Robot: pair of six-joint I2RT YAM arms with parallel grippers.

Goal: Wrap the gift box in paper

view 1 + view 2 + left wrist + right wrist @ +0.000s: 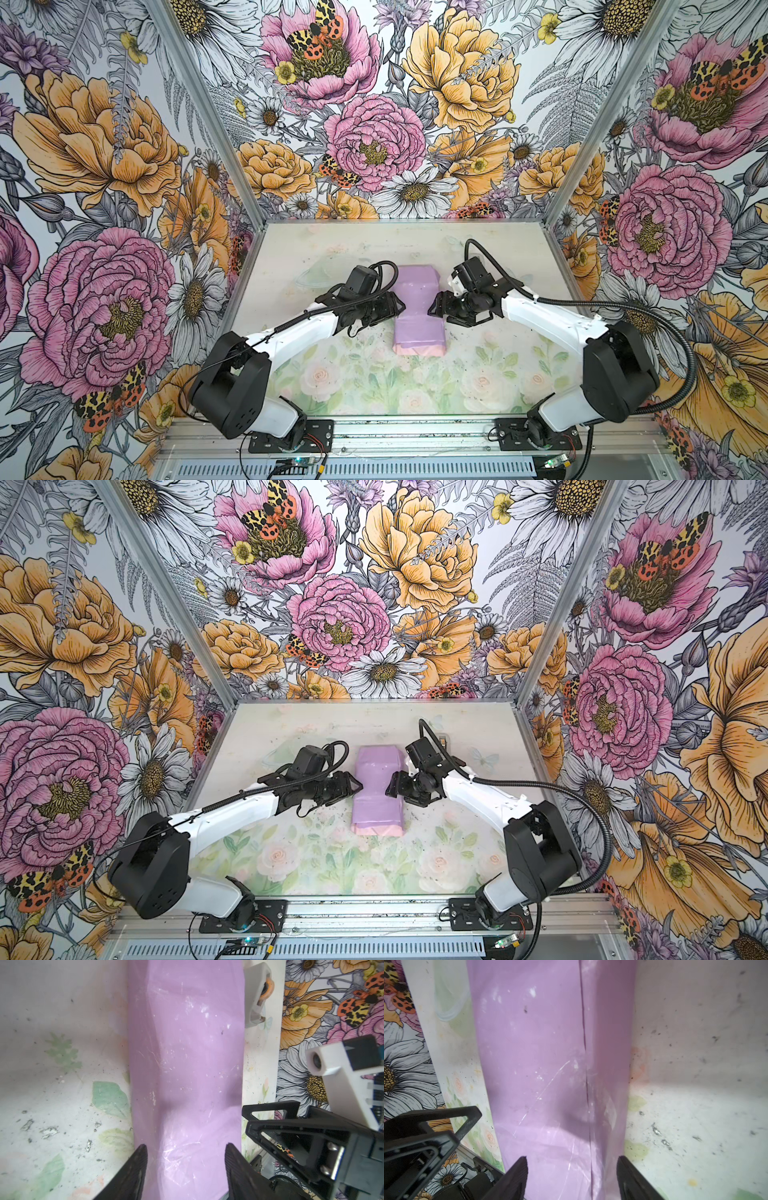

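Centre of desk (332, 374), both top views: the paper (417, 291) (376, 771) lies folded into one long lilac-purple parcel. It is glossy and creased, with white scuff marks. The parcel is nearly straight-sided along its length. Its lowest end shows a pale pink strip (419, 350). Right wrist view: a thin dark seam (584, 1022) runs along the parcel.

Hidden / unclear: the gift box is not directly visible under the paper, and its outline cannot be fixed. The left gripper (400, 308) (186, 1147) sits about halfway along on the left of the parcel. The right gripper (433, 309) (572, 1159) sits opposite on the right. In the wrist views each pair of jaws stands apart, with lilac sheet showing between them and nothing clamped. Only the fingertips enter those frames; the rest is cut off at the lower edge. Whether the tips touch the paper cannot be told. A grey tape dispenser (257, 995) with an orange core sits upper right in the left wrist frame, just beside the parcel.

Orientation: the long axis runs bottom to top of the top views, with the pink end lowest.
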